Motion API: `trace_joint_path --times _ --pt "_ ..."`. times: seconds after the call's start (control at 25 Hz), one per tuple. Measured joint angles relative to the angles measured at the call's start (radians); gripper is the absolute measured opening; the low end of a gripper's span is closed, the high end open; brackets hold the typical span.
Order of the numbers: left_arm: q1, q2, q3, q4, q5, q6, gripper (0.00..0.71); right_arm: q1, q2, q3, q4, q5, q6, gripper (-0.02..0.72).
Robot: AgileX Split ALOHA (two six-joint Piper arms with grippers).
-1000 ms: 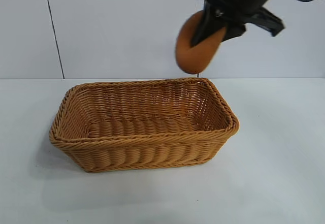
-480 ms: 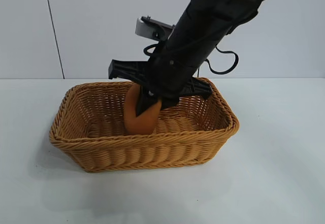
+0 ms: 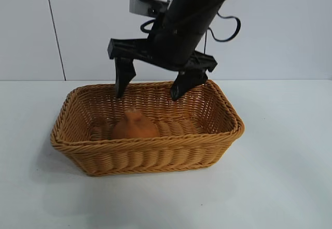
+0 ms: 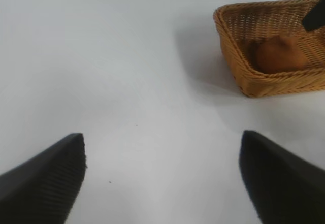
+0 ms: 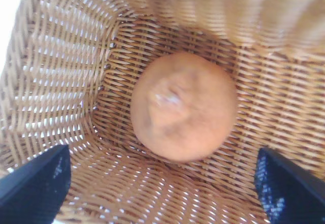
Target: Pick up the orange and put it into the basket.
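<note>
Exterior view: the orange (image 3: 134,125) sits upright on the floor of the basket (image 3: 228,135), toward its left half, knob uppermost, free of any grip. The right gripper (image 3: 152,88) hangs directly above the basket's interior, pointing steeply down, jaws spread wide and empty, both fingertips clear of the fruit. The basket stands on the white table (image 3: 285,187).

Left wrist view: the left gripper (image 4: 162,176) is parked well apart from the basket (image 4: 238,71), hovering over bare table, fingers wide apart and holding nothing. The orange (image 4: 281,54) is visible inside the basket.

Right wrist view: looking down into the basket (image 5: 61,66), the orange (image 5: 184,106) rests on the woven floor, between the two dark fingertips (image 5: 35,188) and well below them, touched by neither.

Assessment: the placing step appears complete, with release done. The next move calls only for lifting the right arm clear without catching the rim.

No brand, label or legible writing is found on any item.
</note>
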Motion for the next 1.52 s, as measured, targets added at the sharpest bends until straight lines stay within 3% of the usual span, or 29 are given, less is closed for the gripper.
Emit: trace_joint_path --times 0.12,0.24,0.56,0.76,0.92,1.04,1.24,1.52 --pt "0.000 0.000 0.000 0.000 0.000 0.000 0.589 -0.045 -0.006 -0.032 -0.049 0.025 0.033 0.694" --pt "0.000 0.000 0.000 0.000 0.000 0.000 0.589 -0.126 -0.007 -0.033 -0.057 0.027 0.036 0.694" --pt "0.000 0.000 0.000 0.000 0.000 0.000 0.589 -0.476 -0.007 -0.033 -0.060 0.051 0.005 0.694" --pt "0.000 0.000 0.000 0.000 0.000 0.000 0.589 -0.660 -0.007 -0.033 0.016 0.059 -0.023 0.694" --pt "0.000 0.000 0.000 0.000 0.000 0.000 0.589 -0.693 -0.018 -0.018 0.093 0.058 -0.053 0.694" --pt "0.000 0.000 0.000 0.000 0.000 0.000 0.589 -0.688 -0.073 0.073 0.109 0.058 -0.085 0.694" --pt "0.000 0.000 0.000 0.000 0.000 0.000 0.589 -0.687 -0.252 0.362 0.121 0.058 -0.135 0.694" --pt "0.000 0.000 0.000 0.000 0.000 0.000 0.589 -0.687 -0.623 0.827 0.131 0.068 -0.152 0.694"
